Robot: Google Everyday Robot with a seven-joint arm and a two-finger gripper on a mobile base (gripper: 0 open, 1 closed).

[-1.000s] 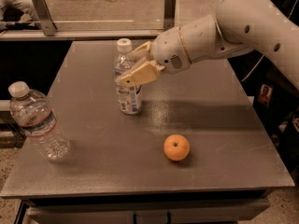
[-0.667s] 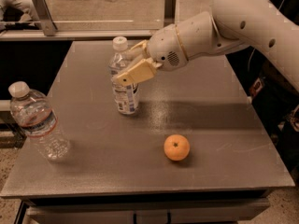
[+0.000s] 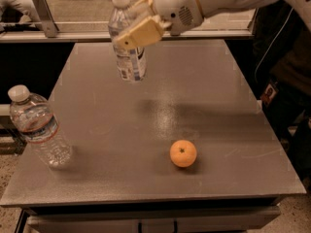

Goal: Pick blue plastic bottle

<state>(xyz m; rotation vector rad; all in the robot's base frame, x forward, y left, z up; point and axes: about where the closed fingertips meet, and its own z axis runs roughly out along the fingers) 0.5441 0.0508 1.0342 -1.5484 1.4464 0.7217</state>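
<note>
The blue plastic bottle (image 3: 128, 57) is a slim clear bottle with a white cap and a blue-and-white label. It hangs upright in the air above the back left part of the grey table (image 3: 214, 106). My gripper (image 3: 138, 23) is shut on the bottle's upper body, with tan fingers (image 3: 140, 34) on either side. The white arm reaches in from the upper right.
A wider clear bottle with a red-striped label (image 3: 38, 127) stands at the table's left front. An orange (image 3: 183, 153) lies right of centre near the front. A railing runs behind the table. A dark figure stands at the right edge.
The gripper has lifted the blue plastic bottle off the table and carried it upward. The other bottle and the orange have not moved.
</note>
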